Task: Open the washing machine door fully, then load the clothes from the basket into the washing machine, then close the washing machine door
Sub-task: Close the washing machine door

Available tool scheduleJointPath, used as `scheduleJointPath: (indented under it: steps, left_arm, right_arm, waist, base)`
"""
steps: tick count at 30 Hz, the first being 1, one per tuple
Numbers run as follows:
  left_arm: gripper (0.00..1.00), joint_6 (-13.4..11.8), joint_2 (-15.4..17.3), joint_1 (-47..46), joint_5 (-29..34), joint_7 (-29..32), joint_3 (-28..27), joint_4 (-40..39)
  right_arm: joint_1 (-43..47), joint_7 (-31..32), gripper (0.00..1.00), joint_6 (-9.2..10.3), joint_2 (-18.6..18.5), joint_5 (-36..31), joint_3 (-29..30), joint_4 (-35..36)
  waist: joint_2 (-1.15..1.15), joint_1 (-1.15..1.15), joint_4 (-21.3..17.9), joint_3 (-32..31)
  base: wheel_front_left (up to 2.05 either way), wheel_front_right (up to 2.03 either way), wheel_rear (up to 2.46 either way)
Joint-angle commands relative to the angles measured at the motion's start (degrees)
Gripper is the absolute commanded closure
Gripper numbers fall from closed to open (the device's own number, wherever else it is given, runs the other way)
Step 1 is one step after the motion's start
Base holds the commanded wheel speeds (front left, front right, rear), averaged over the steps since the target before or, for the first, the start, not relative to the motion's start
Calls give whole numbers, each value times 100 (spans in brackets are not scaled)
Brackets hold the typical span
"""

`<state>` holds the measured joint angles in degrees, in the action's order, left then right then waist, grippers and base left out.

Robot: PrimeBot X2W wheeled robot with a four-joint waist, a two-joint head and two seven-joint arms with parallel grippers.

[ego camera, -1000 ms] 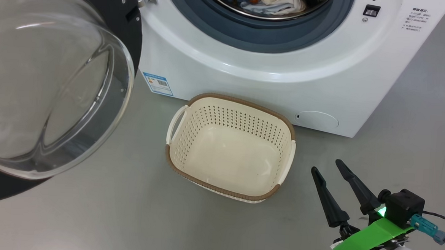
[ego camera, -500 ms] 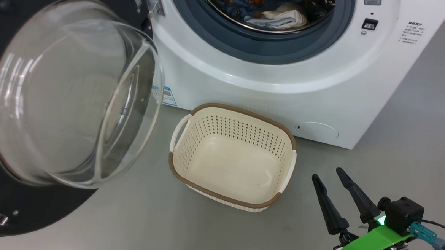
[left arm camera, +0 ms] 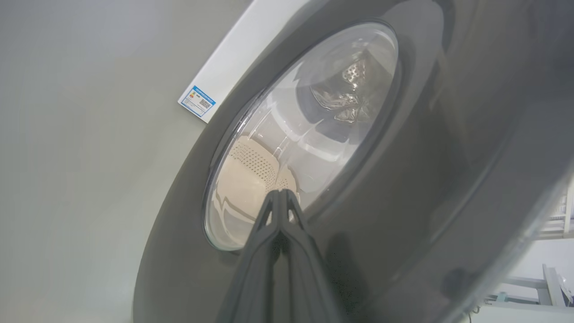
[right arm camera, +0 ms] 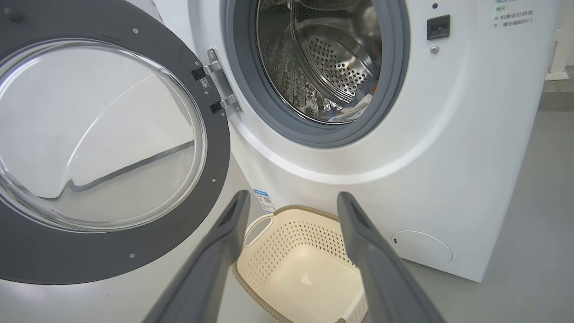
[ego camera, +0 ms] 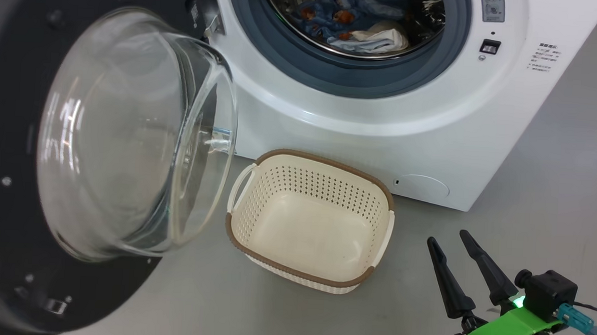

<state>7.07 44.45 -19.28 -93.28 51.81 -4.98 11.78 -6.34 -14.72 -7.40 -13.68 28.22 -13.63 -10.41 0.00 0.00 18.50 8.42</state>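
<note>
The washing machine door [ego camera: 126, 138] is seen open at nine o'clock; the clothes [ego camera: 349, 19] are seen in the washing machine [ego camera: 362, 125] at twelve; the right gripper [ego camera: 446, 236] is spread at five.

**One gripper pinched, the other spread**

The left gripper [left arm camera: 281, 194] has its two dark fingers pressed tip to tip, forming one narrow wedge. The right gripper [ego camera: 448, 238] has its fingers splayed apart with nothing between them, and a green bracket [ego camera: 504, 329] sits at its wrist.
</note>
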Motion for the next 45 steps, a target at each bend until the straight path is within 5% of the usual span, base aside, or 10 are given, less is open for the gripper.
scheduleJointPath:
  steps: [1, 18, 45]
  left_arm:
    - [100, 42, 255, -99, -85, 115, -201, -350]
    - [100, 42, -661, -419, -201, 719, 404, -1970]
    - [100, 42, -1914, -2098, 636, -332, 925, -853]
  right_arm:
    - [86, -28, 0, -9, 3, -58, -65, 146]
    - [138, -28, 0, -9, 115, -100, 187, 201]
    - [11, -28, 0, -9, 395, -115, 322, 266]
  waist:
    - [0, 0, -43, -21]
    - [0, 0, -774, -87]
    - [0, 0, -2336, 145]
  base:
    - [0, 0, 0]
    - [0, 0, 0]
    - [0, 0, 0]
